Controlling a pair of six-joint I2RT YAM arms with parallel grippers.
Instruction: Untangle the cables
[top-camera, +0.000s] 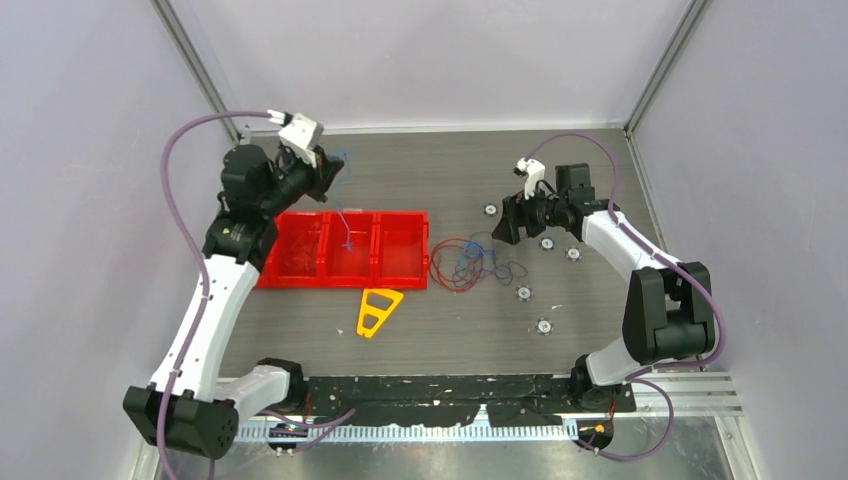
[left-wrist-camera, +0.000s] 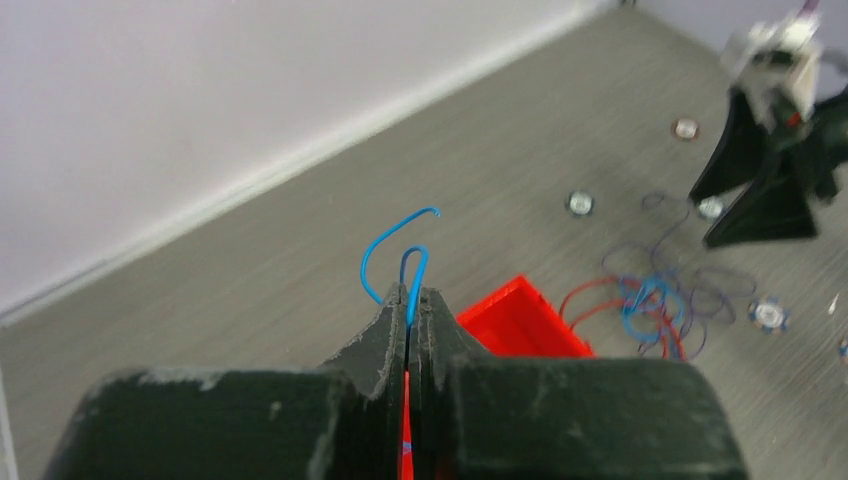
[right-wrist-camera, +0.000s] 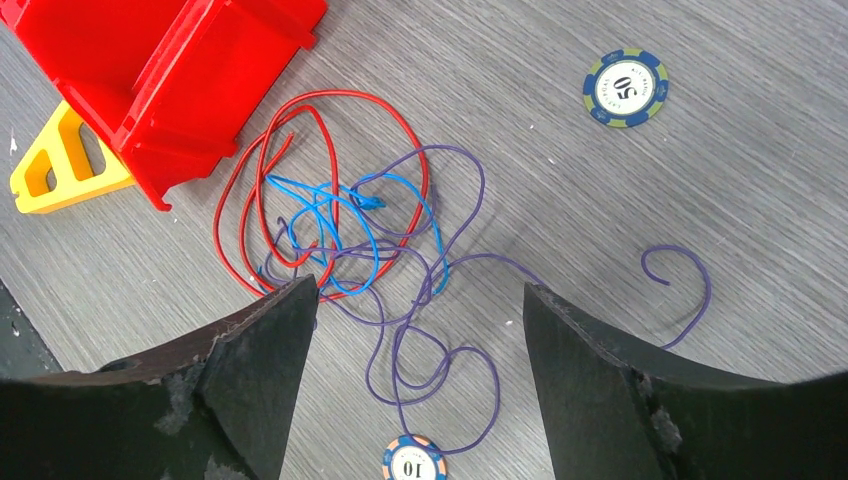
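Cables (right-wrist-camera: 350, 230) tangle in thin loops; left gripper (left-wrist-camera: 408, 295) pinches a blue strand (left-wrist-camera: 415, 250), right gripper (right-wrist-camera: 418, 288) gapes

Grey table (top-camera: 440, 170) — red bin (top-camera: 340, 285), yellow triangle (right-wrist-camera: 60, 197), tangled cables (top-camera: 462, 266), poker chips (right-wrist-camera: 625, 87) — five, seemingly.

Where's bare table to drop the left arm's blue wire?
Free: table strip between red tray and back wall; near patch between yellow triangle and nearest chip. Crowded: cable tangle and chips right of the tray.
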